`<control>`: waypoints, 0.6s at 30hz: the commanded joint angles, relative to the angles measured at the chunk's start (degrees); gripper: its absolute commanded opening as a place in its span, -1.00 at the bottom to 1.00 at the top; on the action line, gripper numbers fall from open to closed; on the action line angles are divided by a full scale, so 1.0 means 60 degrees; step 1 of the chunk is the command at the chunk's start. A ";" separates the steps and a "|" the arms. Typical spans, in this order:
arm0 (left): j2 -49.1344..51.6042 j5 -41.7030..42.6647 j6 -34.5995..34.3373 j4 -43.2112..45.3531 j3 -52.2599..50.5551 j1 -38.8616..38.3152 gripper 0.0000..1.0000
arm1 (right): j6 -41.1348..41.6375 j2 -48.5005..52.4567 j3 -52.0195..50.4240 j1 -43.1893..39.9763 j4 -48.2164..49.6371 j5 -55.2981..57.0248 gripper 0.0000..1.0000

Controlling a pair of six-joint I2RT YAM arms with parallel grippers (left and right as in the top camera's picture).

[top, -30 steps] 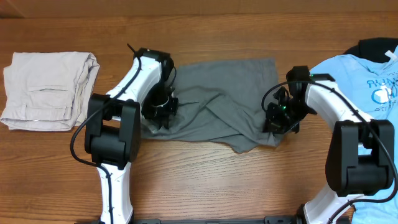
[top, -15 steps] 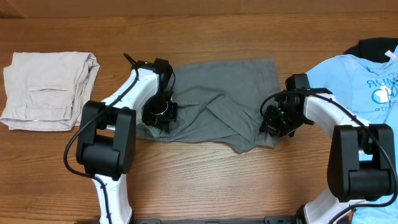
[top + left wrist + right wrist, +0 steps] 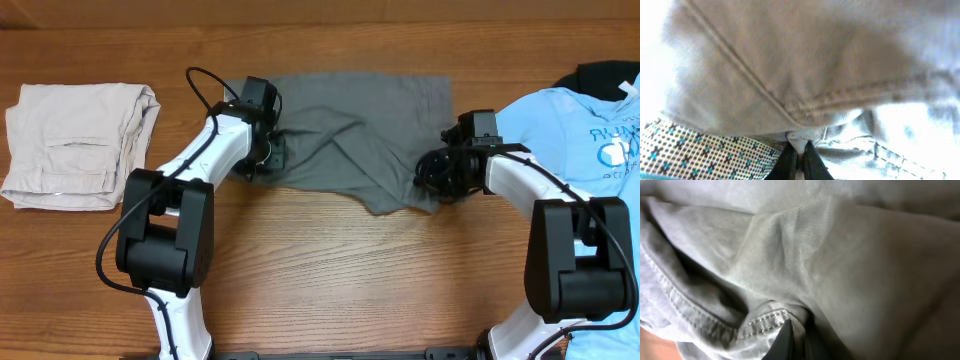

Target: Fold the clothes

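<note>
Noted: grey shorts [image 3: 350, 125] lie rumpled; left gripper [image 3: 262, 158] pinched tight on fabric at their 9 o'clock edge; right gripper [image 3: 433, 180] pinched tight on hem at 4 o'clock

The blue shirt [image 3: 580, 112] and a black garment [image 3: 603, 73] are cut by the right edge. The left arm [image 3: 210, 145] and right arm [image 3: 517, 173] hide parts of the grey shorts [image 3: 350, 120]. The left wrist view is blurred.

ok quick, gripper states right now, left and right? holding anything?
Left gripper: closed, pinching a fold of the grey shorts.
Right gripper: closed, pinching the grey shorts by a stitched hem.
</note>
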 commanded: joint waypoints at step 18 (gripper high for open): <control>0.1290 -0.1577 -0.0127 0.2732 -0.0605 0.0878 -0.92 | -0.0036 0.1854 -0.0149 -0.0004 0.4758 0.1024 -0.92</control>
